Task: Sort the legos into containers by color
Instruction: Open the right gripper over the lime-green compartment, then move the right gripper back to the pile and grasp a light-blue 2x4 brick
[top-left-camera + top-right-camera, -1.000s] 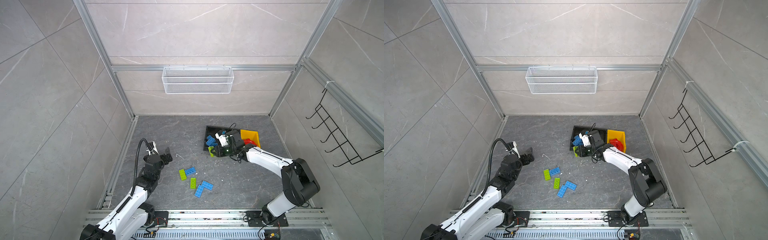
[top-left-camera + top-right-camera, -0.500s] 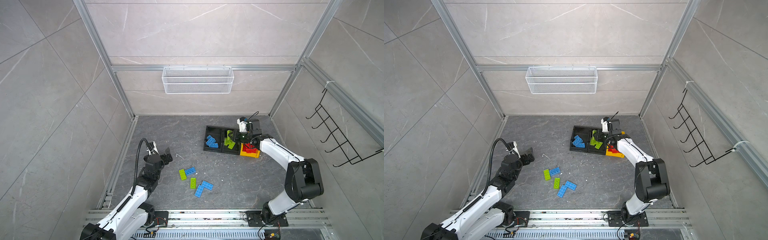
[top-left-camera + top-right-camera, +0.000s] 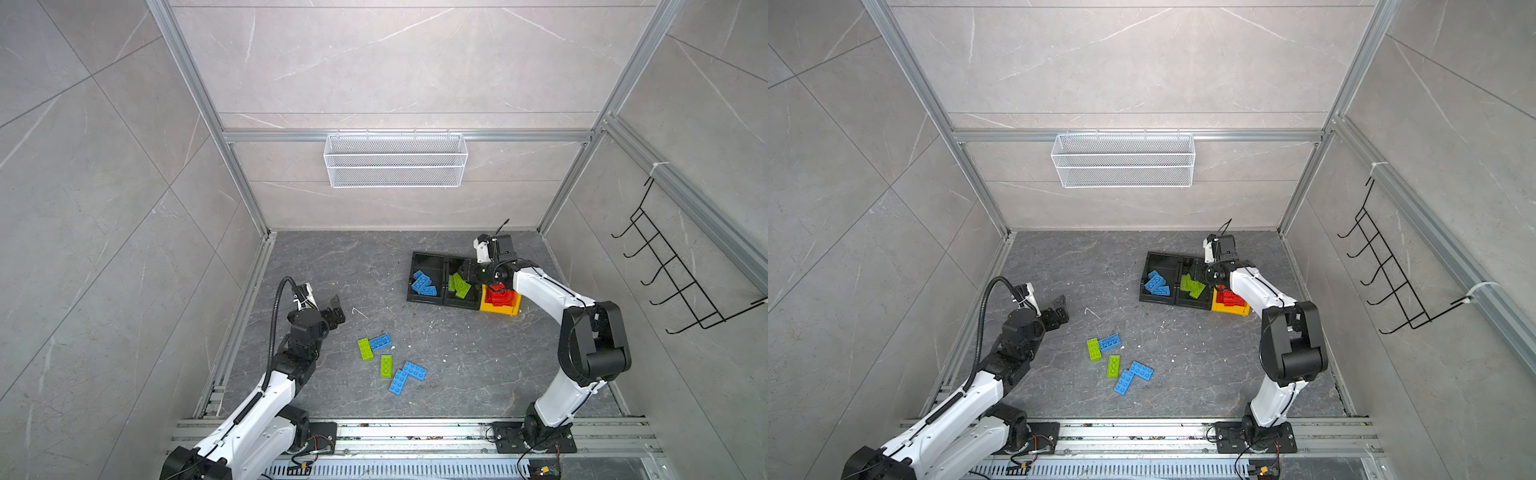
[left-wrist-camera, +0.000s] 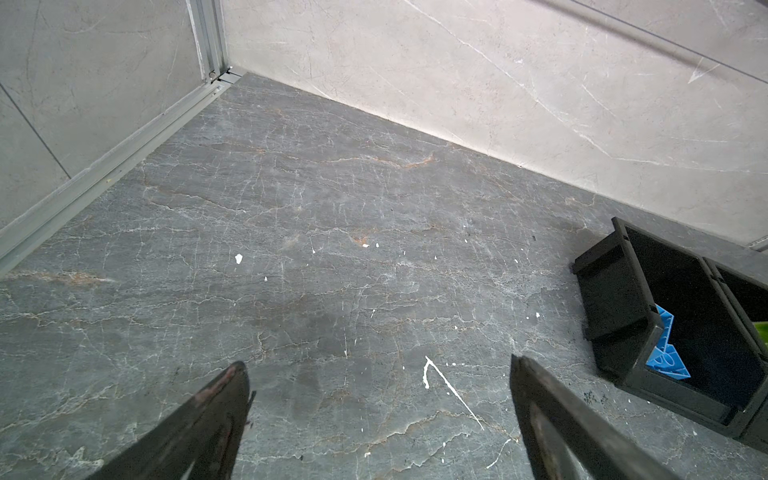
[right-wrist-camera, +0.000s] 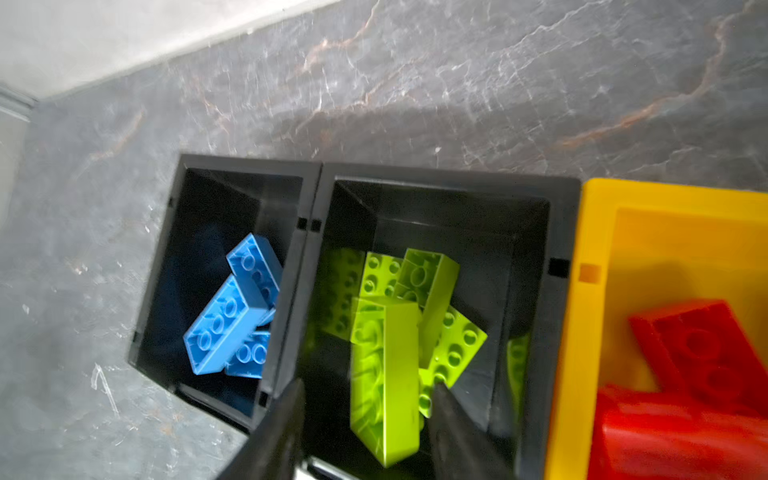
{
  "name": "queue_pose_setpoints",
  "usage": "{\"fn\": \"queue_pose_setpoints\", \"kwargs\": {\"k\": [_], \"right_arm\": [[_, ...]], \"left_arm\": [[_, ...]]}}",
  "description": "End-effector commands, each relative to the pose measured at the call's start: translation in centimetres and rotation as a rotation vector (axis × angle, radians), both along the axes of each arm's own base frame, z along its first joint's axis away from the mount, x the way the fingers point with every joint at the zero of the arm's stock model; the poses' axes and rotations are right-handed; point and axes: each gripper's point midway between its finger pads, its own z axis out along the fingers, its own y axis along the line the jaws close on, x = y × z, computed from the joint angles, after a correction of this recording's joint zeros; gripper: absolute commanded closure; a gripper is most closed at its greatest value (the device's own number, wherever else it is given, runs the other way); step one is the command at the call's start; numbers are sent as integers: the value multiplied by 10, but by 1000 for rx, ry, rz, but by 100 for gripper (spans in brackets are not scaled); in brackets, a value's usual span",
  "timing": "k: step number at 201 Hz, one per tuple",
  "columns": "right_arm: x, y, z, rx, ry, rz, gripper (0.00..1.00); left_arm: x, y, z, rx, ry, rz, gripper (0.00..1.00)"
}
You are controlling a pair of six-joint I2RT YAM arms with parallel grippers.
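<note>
The right gripper (image 5: pixel 368 386) has its fingers (image 5: pixel 286 424) partly open. They do not touch the blurry green brick (image 5: pixel 384 353) between them, over the middle black bin (image 5: pixel 457 183) near the tabletop's (image 3: pixel 457 353) back edge. The left gripper (image 4: pixel 377 362) is wide open and holds nothing. Loose bricks (image 3: pixel 386 365) lie near the front edge.

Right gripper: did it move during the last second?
Yes. Judged against the black bin of green bricks, the right gripper has shifted right and toward the back wall; it now hangs over that bin.
</note>
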Motion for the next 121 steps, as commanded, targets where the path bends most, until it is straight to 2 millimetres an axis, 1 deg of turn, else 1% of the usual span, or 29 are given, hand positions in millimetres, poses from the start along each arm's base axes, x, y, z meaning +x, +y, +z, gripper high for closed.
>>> {"fn": "queue_pose_setpoints", "kwargs": {"k": [1,17,30,43,57,71,72,77,92,105,121], "right_arm": [[-5,2,26,4,-32,24,36],[-13,1,42,3,-56,29,35],[-28,7,54,19,-66,51,35],[-53,26,65,18,-78,124,34],[-88,52,66,-29,-76,219,33],[-131,84,55,-80,-56,364,37],[-131,84,55,-80,-56,364,37],[-147,94,50,-100,-48,413,37],[-188,115,30,-151,-22,540,36],[-216,124,10,-218,12,609,36],[-241,131,-13,-308,58,679,35]], "left_arm": [[1,1,11,-31,-41,8,1],[1,1,12,-33,-44,7,1],[0,1,14,-32,-47,6,1],[0,2,14,-32,-50,9,1],[0,3,14,-29,-51,16,0],[0,2,14,-31,-50,13,1],[0,2,14,-31,-51,13,1],[0,2,14,-32,-50,11,1],[-1,2,15,-38,-50,10,1],[-1,2,15,-40,-53,9,1],[-1,2,17,-41,-55,9,1]]}}
